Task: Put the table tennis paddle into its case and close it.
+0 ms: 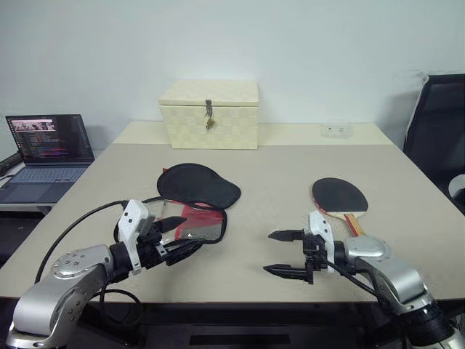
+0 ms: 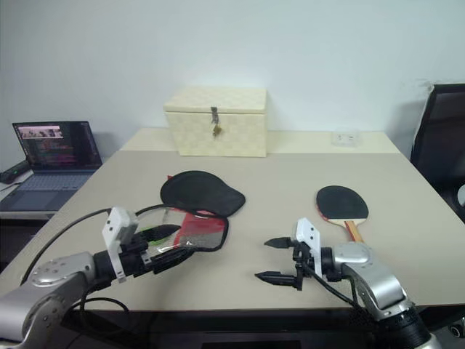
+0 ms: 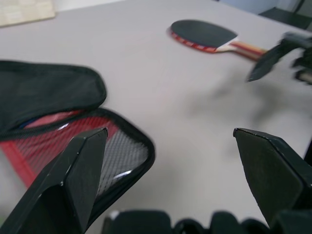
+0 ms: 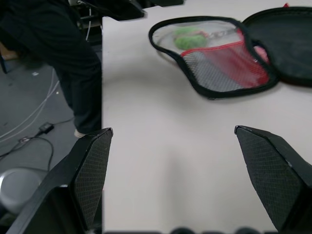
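Left eye view: both pincers, left pincer (image 1: 179, 234) and right pincer (image 1: 285, 254), gape wide, empty

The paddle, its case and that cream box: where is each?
paddle (image 1: 338, 195), left eye view, on its black face.
case (image 1: 197, 185), left eye view, on its open black flap.
cream box (image 1: 211, 125), left eye view, on its front wall.

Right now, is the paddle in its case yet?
Not yet. Done: the case already lies unzipped and open on the table. In hand: nothing; the left claw hovers by the case and the right claw near the paddle, both open. Left: grab the paddle, slide it in, zip it.
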